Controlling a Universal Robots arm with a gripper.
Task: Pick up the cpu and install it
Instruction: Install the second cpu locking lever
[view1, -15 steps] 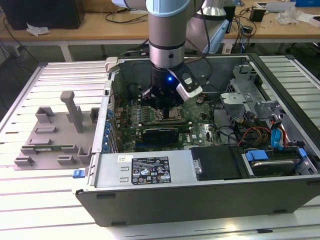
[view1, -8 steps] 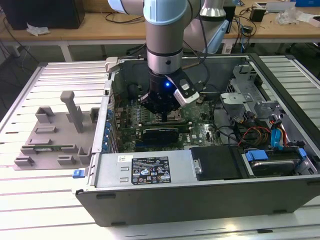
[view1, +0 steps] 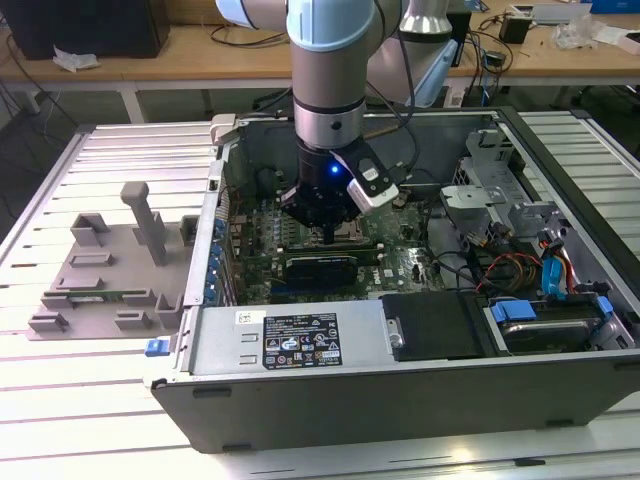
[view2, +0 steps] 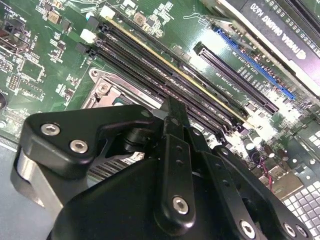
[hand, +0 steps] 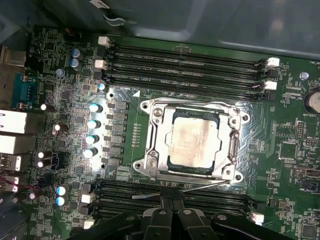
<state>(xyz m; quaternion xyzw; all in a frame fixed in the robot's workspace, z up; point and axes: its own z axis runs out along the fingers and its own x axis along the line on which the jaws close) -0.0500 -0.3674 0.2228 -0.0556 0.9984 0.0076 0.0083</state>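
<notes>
Inside socket frame (hand: 192, 141) cpu (hand: 192, 140) sitting flat; gripper (hand: 172, 202) hovering beside, fingers together, empty — install looking done; needs seating check.

— Was any print noted?
— A printed white label (view1: 300, 342) was noted on the power supply housing (view1: 225, 350), and white lettering (view2: 292, 42) on the graphics card (view2: 270, 20) in the second wrist view. Contents were not recorded.

Even room light; glare on cpu (hand: 192, 141) lid; near gripper (view2: 170, 165) blurred, dark.
</notes>
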